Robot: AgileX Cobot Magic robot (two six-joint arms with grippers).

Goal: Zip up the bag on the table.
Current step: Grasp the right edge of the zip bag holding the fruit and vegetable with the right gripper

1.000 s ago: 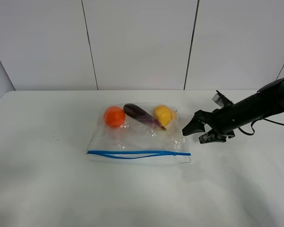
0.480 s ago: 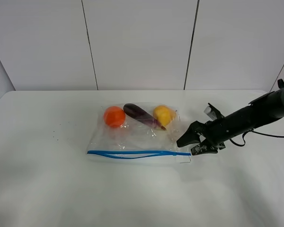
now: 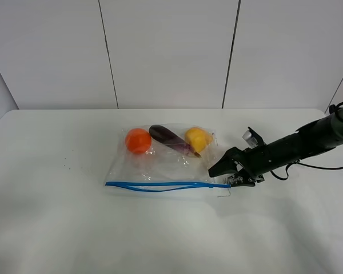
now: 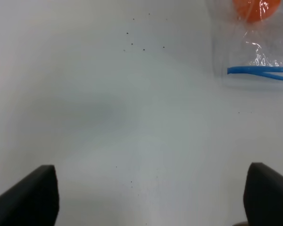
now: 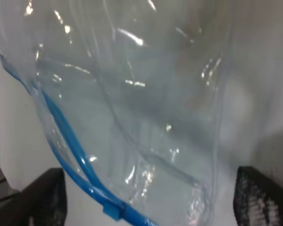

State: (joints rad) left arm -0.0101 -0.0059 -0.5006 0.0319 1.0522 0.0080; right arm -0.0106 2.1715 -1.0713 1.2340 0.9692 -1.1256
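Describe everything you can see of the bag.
The bag is clear, crinkly plastic, lying flat on the white table. Its blue zipper strip runs along the near edge, tracks gaping midway, so not fully zipped. An orange item, dark purple item and yellow item sit inside along the far edge. The open right gripper brackets its right zipper corner.

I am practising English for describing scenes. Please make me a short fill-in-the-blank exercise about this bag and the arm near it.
The zipper strip of the bag is ___.
The dark purple item lies between the orange item and the ___ one.
The right gripper, jaws ___, is close to one end of the strip.
Missing words: blue; yellow; open.
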